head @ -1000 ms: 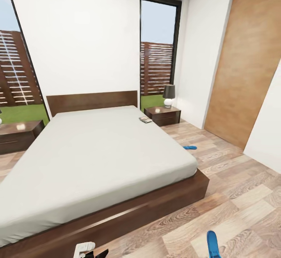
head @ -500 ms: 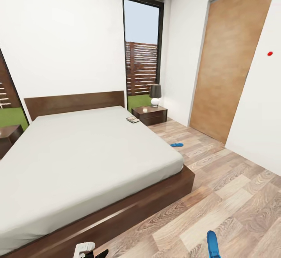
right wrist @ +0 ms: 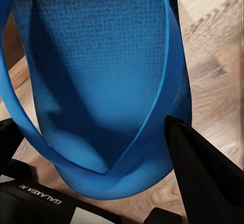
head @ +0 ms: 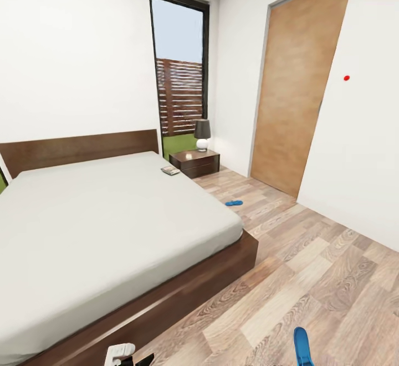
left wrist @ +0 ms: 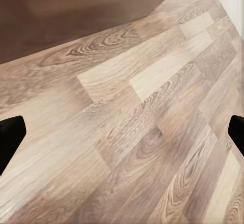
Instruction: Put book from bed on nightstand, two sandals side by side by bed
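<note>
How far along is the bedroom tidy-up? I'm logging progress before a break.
Nothing looks finished yet. In hand: one bright-blue flip-flop sandal, clamped in the right pincer. The left pincer is open over bare wood-plank floor. Left: the thin paperback book lies on the pale mattress of the dark-framed bed near the dark-brown nightstand, and the second blue sandal lies alone on the floor.
</note>
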{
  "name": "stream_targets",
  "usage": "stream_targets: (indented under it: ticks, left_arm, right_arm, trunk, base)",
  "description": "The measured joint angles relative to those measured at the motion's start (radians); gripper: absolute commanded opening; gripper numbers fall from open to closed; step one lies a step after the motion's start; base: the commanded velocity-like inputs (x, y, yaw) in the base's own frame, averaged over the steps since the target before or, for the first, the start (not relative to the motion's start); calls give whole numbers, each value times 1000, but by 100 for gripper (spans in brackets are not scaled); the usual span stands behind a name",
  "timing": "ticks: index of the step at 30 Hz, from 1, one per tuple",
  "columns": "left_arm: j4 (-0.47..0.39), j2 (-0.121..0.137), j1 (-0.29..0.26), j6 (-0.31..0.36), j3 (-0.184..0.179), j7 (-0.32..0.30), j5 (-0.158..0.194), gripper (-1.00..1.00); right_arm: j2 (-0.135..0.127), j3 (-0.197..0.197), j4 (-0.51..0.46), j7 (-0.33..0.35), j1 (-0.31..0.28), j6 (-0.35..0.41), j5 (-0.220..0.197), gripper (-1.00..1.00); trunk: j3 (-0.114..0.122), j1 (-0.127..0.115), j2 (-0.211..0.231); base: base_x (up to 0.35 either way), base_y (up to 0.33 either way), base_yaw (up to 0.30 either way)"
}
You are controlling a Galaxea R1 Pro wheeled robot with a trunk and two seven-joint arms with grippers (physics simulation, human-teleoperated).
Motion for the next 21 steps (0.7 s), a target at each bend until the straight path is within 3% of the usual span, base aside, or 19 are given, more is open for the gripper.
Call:
stream_targets:
  ticks: [21]
  left_arm:
    - [0,0,0,0,0,0,0,100]
  right_arm:
    - [0,0,1,1,0,0,0,-100]
  trunk:
    - [0,0,0]
  base:
    - [0,0,-231]
